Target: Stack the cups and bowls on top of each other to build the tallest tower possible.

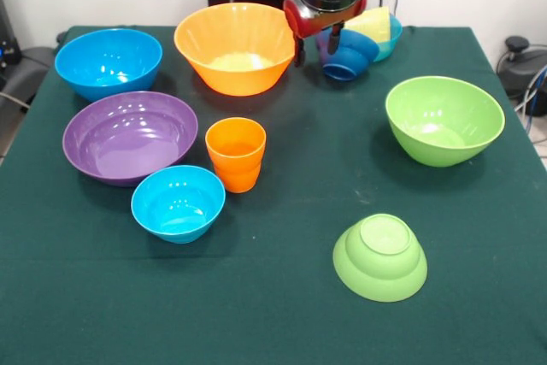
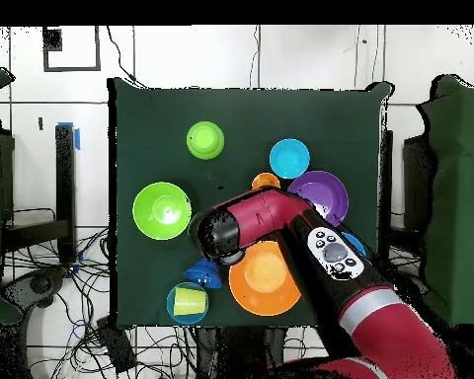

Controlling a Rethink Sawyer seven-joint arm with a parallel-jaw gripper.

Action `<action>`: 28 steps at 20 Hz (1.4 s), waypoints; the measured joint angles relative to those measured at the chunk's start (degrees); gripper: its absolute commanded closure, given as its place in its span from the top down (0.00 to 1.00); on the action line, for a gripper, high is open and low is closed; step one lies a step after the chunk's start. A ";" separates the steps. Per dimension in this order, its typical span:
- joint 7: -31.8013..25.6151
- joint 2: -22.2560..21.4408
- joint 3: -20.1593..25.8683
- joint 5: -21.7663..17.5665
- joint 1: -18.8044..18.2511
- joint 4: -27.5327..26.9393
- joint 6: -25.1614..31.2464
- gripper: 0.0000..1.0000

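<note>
A dark green cloth covers the table (image 1: 282, 314); on it stand glossy moulded plastic vessels, most of them upright and holding nothing. The widest are the flared orange bowl (image 1: 235, 47), the shallow purple bowl (image 1: 128, 136), the deep round blue bowl (image 1: 108, 61) and the lime green bowl (image 1: 444, 119), which tilts slightly; the smaller light blue bowl (image 1: 178, 203) sits just in front of the purple one, and a small lime green bowl (image 1: 380, 256) lies upside down, its stepped base uppermost. The opaque orange cup (image 1: 236, 153) has a ridged, tapering wall. At the far edge a pale yellow cup (image 1: 371, 25) rests inside a second light blue bowl (image 1: 391, 38); beside it a dark blue bowl (image 1: 349, 59) lies tipped. The gripper (image 1: 316, 43) hangs there, its dark fingers (image 1: 335, 38) spread, one at the dark blue bowl's rim; they do not pinch it.
</note>
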 measured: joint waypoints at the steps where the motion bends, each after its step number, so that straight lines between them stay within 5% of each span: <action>1: 0.00 -0.09 0.09 0.00 -0.12 0.00 0.21 1.00; 20: 0.00 -5.55 1.10 -0.09 -5.37 0.29 3.55 1.00; 28: 0.00 -5.98 1.04 -3.06 -5.50 2.39 3.55 1.00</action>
